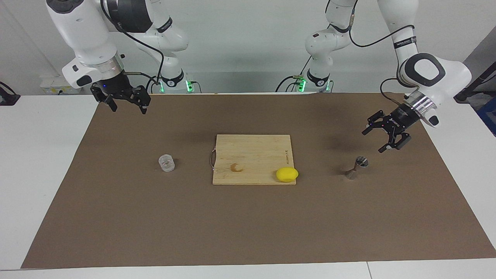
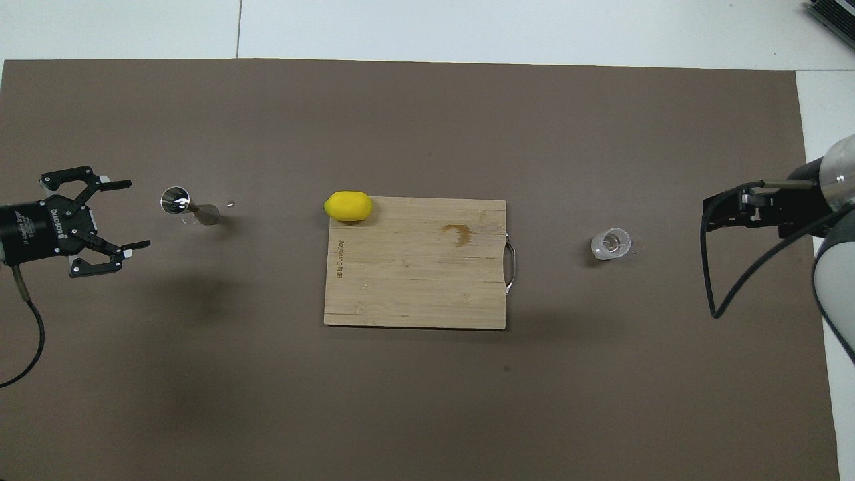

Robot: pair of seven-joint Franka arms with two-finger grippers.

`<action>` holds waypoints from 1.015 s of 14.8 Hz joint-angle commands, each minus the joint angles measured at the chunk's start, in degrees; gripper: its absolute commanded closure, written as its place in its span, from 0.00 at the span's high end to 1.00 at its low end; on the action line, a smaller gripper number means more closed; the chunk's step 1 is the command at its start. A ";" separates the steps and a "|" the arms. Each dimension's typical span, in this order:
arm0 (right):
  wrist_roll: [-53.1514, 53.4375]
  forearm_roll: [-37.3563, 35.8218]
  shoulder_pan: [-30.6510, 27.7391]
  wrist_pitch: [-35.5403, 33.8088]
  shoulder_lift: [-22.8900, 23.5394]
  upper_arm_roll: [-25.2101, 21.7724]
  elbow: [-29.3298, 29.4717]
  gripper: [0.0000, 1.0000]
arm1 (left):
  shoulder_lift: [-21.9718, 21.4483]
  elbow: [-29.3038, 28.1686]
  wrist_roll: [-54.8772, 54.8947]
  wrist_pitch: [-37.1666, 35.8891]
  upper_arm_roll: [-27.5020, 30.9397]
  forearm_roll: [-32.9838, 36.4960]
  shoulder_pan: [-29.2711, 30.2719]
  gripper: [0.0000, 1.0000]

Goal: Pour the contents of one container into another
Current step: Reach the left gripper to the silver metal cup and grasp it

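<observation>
A white surface (image 1: pixel 46 186) under a brown mat (image 1: pixel 248 224) carries a bamboo cutting board (image 1: pixel 252 159) with burnt-in lettering too small to read and a lemon (image 1: pixel 287 174). The glass cup (image 1: pixel 167 163) stands toward the right arm's end, the steel jigger (image 1: pixel 357 167) toward the left's. The left hand (image 1: pixel 383 136), marked Robotiq, hovers spread above the mat beside the jigger; the right hand (image 1: pixel 126 106) hangs spread over the mat's edge.

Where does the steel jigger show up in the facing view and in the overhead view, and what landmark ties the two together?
Facing view: the steel jigger stands on the brown mat toward the left arm's end, below the open left gripper.
Overhead view: the jigger is at the picture's left, beside the left gripper.
Shared landmark: the lemon on the cutting board's corner, on the jigger's side.
</observation>
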 commanded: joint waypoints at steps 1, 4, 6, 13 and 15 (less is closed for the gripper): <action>-0.97 0.88 -0.81 -0.35 -0.78 0.27 -0.41 1.00 | -3.01 -6.00 -2.52 3.56 -0.80 -6.34 0.77 1.00; -0.97 0.88 -0.81 -0.35 -0.78 0.27 -0.50 1.00 | -0.81 -7.06 -3.22 4.08 -0.80 -14.41 0.95 1.00; -0.97 0.88 -0.81 -0.35 -0.78 0.27 -0.50 1.00 | 1.20 -7.23 -3.31 5.40 -0.80 -19.25 1.39 1.00; -0.97 0.88 -0.81 -0.35 -0.78 0.27 -0.50 1.00 | 6.22 -6.00 -2.34 7.34 -0.97 -27.44 0.42 1.00; -0.97 0.88 -0.81 -0.35 -0.78 0.27 -0.50 1.00 | 6.49 -6.00 -2.34 8.65 -1.06 -28.93 -0.19 1.00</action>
